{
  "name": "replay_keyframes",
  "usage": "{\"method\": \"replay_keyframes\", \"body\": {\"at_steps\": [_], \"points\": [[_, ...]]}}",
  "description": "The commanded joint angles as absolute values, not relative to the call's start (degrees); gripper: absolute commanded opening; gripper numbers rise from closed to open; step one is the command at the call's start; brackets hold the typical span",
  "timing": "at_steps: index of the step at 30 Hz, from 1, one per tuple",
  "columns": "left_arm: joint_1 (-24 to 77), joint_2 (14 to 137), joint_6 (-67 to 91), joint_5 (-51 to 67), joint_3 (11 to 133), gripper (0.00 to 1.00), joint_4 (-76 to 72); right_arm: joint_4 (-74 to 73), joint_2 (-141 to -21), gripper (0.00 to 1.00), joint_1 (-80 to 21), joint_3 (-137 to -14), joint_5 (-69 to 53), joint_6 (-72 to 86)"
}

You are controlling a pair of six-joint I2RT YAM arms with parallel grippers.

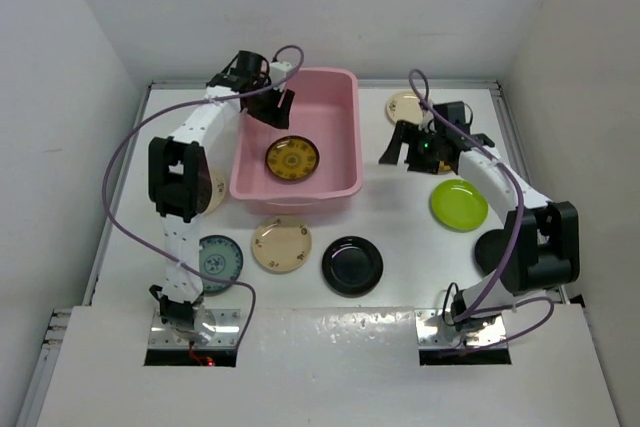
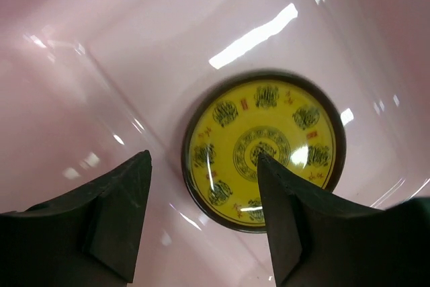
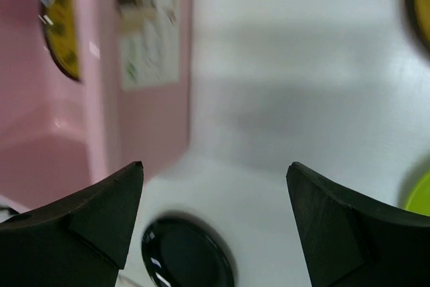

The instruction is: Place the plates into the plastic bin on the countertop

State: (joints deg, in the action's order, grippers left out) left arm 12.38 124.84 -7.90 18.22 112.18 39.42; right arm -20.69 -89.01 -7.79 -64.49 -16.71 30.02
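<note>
The pink plastic bin stands at the middle back of the white countertop. One mustard-yellow patterned plate lies flat on its floor. My left gripper hangs open and empty over the bin's back left; in the left wrist view it is above that plate. My right gripper is open and empty above the countertop just right of the bin; the right wrist view shows the bin wall to its left. Outside the bin lie a glossy black plate, a lime green plate, cream plates and a teal plate.
Another cream plate lies partly hidden under the left arm. A dark round thing lies half hidden by the right arm. White walls close in the back and both sides. A paper label is stuck on the bin's outer wall.
</note>
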Motion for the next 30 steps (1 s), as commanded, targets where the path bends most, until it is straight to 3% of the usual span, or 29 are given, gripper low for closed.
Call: {"method": "replay_keyframes", "body": {"at_steps": [1,4,8,14,17,23,26,30], "points": [[12.9,121.6,-8.5,17.3,118.2,0.67,38.7,-26.3,-86.7,0.85,-8.2,-59.7,-19.7,25.2],[11.6,118.6,-6.9,19.9,121.5,0.67,38.7,-25.9,-85.2,0.81,-8.6,-52.7,-23.2,24.7],[7.4,114.1,-4.1,22.9,122.6,0.68,38.7,-24.8,-84.1,0.68,-11.2,-42.5,-28.6,24.5],[-1.3,106.7,-4.7,18.5,113.8,0.68,38.7,-14.2,-80.4,0.64,-17.7,-30.7,-27.3,29.2],[-5.2,103.2,-4.7,16.7,110.0,0.68,38.7,-10.8,-79.7,0.57,-20.6,-26.5,-24.2,31.3],[-7.9,96.8,-6.1,15.9,104.1,0.68,38.7,3.5,-82.6,0.29,-22.9,-21.0,-24.3,37.0],[-9.2,95.5,-6.1,16.4,102.0,0.68,38.7,3.0,-83.2,0.0,-22.5,-21.4,-24.6,36.5],[-10.3,93.6,-6.1,16.4,100.6,0.68,38.7,-5.2,-79.0,0.0,-20.6,-25.0,-26.4,31.1]]}}
